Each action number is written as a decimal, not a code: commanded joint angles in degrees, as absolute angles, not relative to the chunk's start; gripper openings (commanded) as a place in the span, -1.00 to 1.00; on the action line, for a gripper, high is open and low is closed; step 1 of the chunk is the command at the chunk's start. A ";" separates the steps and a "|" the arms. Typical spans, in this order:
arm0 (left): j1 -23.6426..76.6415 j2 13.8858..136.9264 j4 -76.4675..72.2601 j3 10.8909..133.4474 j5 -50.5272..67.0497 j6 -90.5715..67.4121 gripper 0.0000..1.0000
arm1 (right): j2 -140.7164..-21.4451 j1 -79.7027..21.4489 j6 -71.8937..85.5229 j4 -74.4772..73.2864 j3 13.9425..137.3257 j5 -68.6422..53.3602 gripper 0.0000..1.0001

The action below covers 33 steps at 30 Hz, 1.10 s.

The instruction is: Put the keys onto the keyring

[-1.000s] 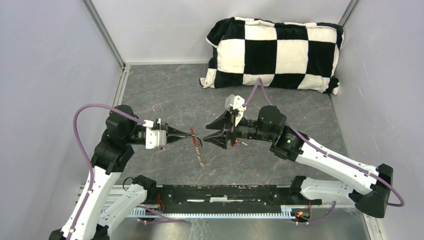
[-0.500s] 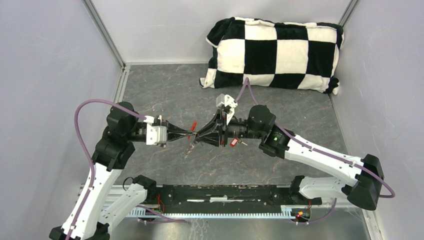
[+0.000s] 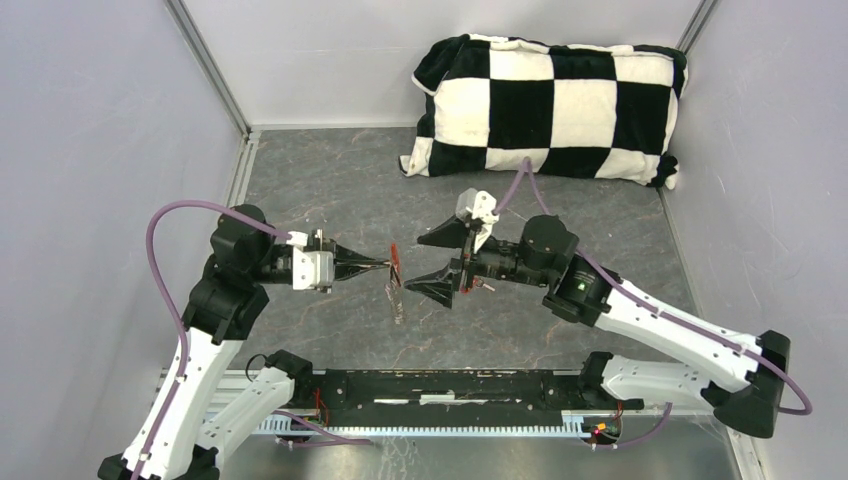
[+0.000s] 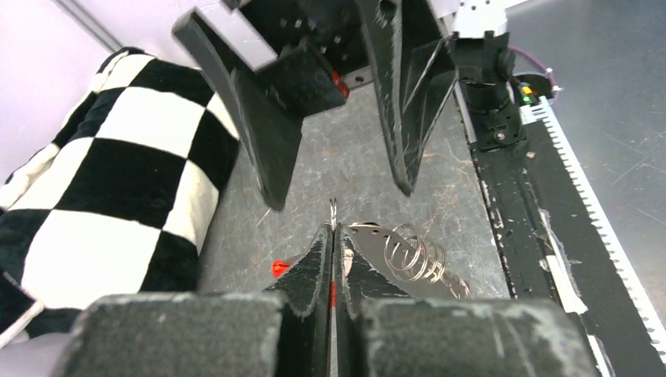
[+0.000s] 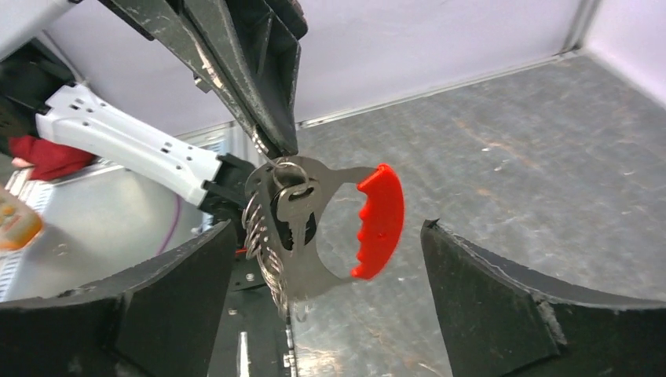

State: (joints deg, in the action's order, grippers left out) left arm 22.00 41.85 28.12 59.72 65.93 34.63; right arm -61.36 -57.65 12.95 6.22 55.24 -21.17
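My left gripper (image 3: 385,265) is shut on the top edge of the keyring (image 3: 396,288), which hangs above the table. The right wrist view shows the keyring as a flat metal plate with a red grip (image 5: 378,220) and a stack of silver rings (image 5: 263,255). A silver key (image 5: 294,216) hangs from a ring against the plate. My right gripper (image 3: 428,262) is open and empty, its jaws either side of the keyring and apart from it. A small red piece (image 3: 479,286) shows under the right wrist; I cannot tell whether it is the red-headed key.
A black-and-white checkered pillow (image 3: 548,105) lies at the back right. Grey walls close in the left, right and back. The black rail (image 3: 450,385) with the arm bases runs along the near edge.
Half a second ago my right gripper was up against the left gripper's tips. It has drawn back to the right and stands open. The keyring hangs lower and straighter.
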 commanded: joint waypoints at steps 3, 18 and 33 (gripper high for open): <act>22.16 40.42 16.75 56.62 56.73 25.46 -0.96 | -58.34 -60.06 9.39 6.46 53.09 -13.76 0.96; 22.16 39.65 11.43 53.88 48.06 20.41 -0.96 | -70.25 -70.16 7.25 13.32 52.89 20.80 0.72; 22.17 39.73 10.40 53.79 49.98 18.50 -0.96 | -75.08 -70.14 9.85 18.40 54.32 15.68 -0.34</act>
